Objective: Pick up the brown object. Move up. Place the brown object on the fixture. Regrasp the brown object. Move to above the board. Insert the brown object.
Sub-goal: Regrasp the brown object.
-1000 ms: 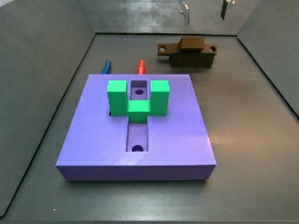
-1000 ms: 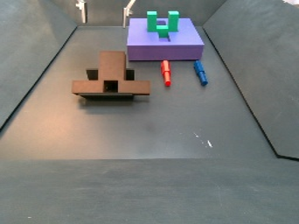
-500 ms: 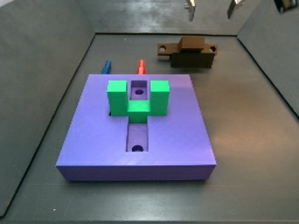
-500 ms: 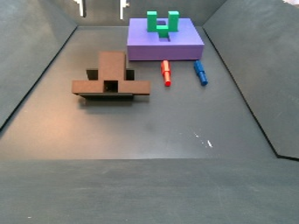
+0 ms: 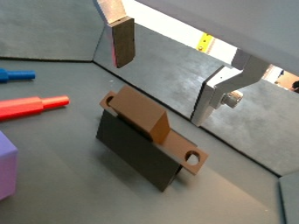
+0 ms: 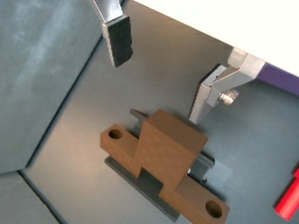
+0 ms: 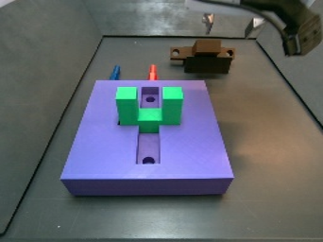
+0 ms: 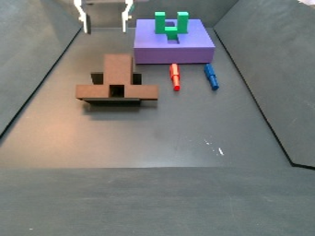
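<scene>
The brown object (image 5: 149, 121) rests across the dark fixture (image 5: 126, 150), and both side views show it (image 7: 202, 51) (image 8: 117, 81) near a wall, away from the purple board (image 7: 190, 142). My gripper (image 5: 170, 67) hangs open above it with nothing between the fingers (image 6: 117, 39). In a side view the gripper (image 7: 229, 21) is high over the brown object and its fixture (image 7: 210, 66). The board (image 8: 160, 51) carries a green U-shaped block (image 7: 149, 106).
A red peg (image 7: 151, 71) and a blue peg (image 7: 113, 71) lie on the floor by the board's end, to one side of the brown object; both also show in a wrist view, red peg (image 5: 30, 107) and blue peg (image 5: 14, 74). Grey walls ring the floor.
The gripper has come down and shifted over the brown object; more of the arm now shows in the side views. The brown object has not moved.
</scene>
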Controlling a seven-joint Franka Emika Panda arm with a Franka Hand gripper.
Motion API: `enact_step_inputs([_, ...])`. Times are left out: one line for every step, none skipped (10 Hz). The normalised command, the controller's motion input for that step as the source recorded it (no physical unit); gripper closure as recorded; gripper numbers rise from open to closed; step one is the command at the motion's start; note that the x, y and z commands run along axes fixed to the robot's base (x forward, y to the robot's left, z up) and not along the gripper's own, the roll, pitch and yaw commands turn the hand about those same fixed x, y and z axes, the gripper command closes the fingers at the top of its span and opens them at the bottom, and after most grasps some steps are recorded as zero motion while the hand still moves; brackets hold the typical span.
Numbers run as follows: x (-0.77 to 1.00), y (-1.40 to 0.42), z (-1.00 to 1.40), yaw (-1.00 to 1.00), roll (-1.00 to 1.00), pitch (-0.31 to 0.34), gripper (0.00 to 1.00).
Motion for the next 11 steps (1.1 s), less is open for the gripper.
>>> enact_step_inputs([-0.15,0.21,-0.04,0.02,0.60,0.109,0.00])
enact_step_inputs([-0.13,0.20,-0.01,0.08,0.75,0.166,0.00])
enact_step_inputs([-0.02,0.09,-0.21,0.18,0.88,0.091,0.00])
enact_step_inputs([0.00,0.07,-0.37,0.27,0.76,0.000,0.00])
enact_step_inputs([0.00,0.11,-0.30,0.32,0.32,-0.109,0.00])
enact_step_inputs([0.00,0.15,-0.01,0.33,0.00,-0.131,0.00])
enact_step_inputs([0.00,0.13,0.00,0.36,-0.02,-0.111,0.00])
enact_step_inputs([0.02,0.08,0.00,0.36,-0.01,-0.094,0.00])
enact_step_inputs([0.00,0.00,-0.05,0.33,0.00,-0.083,0.00])
enact_step_inputs([0.00,0.00,-0.07,0.25,0.00,-0.086,0.00])
enact_step_inputs([-0.04,0.00,-0.09,0.21,0.00,-0.080,0.00])
